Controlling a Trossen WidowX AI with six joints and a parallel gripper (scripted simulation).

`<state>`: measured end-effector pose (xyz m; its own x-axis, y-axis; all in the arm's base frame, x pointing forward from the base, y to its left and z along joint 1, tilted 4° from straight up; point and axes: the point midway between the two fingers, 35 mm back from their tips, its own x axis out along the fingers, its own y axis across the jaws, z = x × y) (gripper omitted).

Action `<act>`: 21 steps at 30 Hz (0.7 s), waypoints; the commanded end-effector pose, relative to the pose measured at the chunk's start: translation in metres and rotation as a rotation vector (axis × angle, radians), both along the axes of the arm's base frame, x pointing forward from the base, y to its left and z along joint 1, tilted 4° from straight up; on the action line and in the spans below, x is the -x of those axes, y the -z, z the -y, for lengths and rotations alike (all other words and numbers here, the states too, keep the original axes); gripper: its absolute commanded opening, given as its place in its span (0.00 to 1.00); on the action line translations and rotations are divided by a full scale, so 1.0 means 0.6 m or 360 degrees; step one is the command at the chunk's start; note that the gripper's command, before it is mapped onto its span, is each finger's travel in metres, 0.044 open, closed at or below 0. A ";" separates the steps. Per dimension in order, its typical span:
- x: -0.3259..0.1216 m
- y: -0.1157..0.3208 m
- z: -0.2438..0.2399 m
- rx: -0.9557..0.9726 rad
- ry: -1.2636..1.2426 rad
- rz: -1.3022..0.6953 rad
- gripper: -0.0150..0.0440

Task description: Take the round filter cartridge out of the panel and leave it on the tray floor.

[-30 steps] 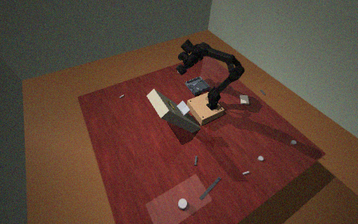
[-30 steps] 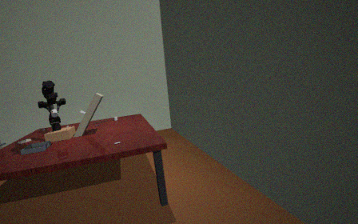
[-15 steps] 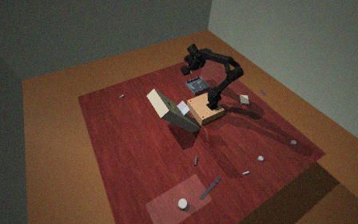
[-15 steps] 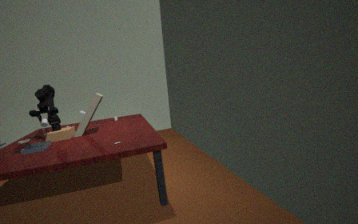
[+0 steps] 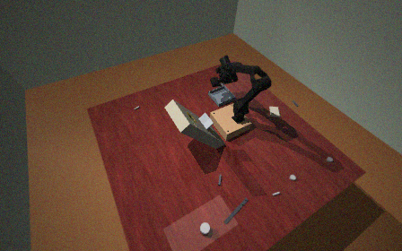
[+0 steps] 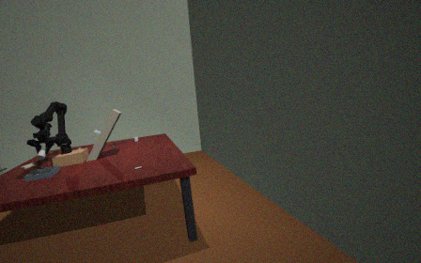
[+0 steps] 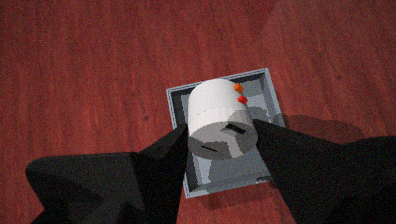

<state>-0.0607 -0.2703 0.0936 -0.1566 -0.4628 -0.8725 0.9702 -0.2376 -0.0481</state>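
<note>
While I watch through the wrist camera, the gripper (image 5: 220,83) (image 6: 40,146) (image 7: 219,127) has the white filter cartridge (image 6: 41,154) (image 7: 216,102) pinched between its two dark fingers, one on either side. The cartridge is out of the service panel (image 5: 178,117) (image 6: 104,134), and I see it held above the tray (image 5: 224,99) (image 6: 34,177) (image 7: 274,90), apart from the tray floor in the exterior view. Its slotted face looks back toward my wrist camera, with both narrow dark slots showing; an orange marker (image 7: 238,88) and a red marker (image 7: 242,99) sit on its side. From the wrist, the cartridge covers the middle of the grey-blue tray, and parts of the tray floor show around it. From the top, I cannot make the cartridge out beneath the dark arm (image 5: 249,94) (image 6: 61,124).

The arm stands on a light wooden block (image 5: 231,130) (image 6: 71,158), bending over to the tray just beside it. On the block's other side, the panel leans at a slant over the red table top (image 5: 135,148) (image 6: 142,154). Well apart from all this, on a pale translucent patch (image 5: 180,233), I see a small white round piece (image 5: 205,228), with a dark strip (image 5: 236,211) near it.
</note>
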 end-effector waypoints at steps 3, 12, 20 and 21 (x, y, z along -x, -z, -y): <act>0.036 0.026 -0.017 0.0010 0.0142 -0.0010 0.25; 0.040 0.068 -0.012 0.0011 0.0142 -0.0010 0.25; 0.042 0.139 -0.018 0.0009 0.0142 -0.0011 0.25; 0.042 0.146 -0.019 0.0009 0.0142 -0.0011 0.25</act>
<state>-0.0855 -0.2610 0.0204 -0.2045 -0.4488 -0.8699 0.9437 -0.3265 -0.0534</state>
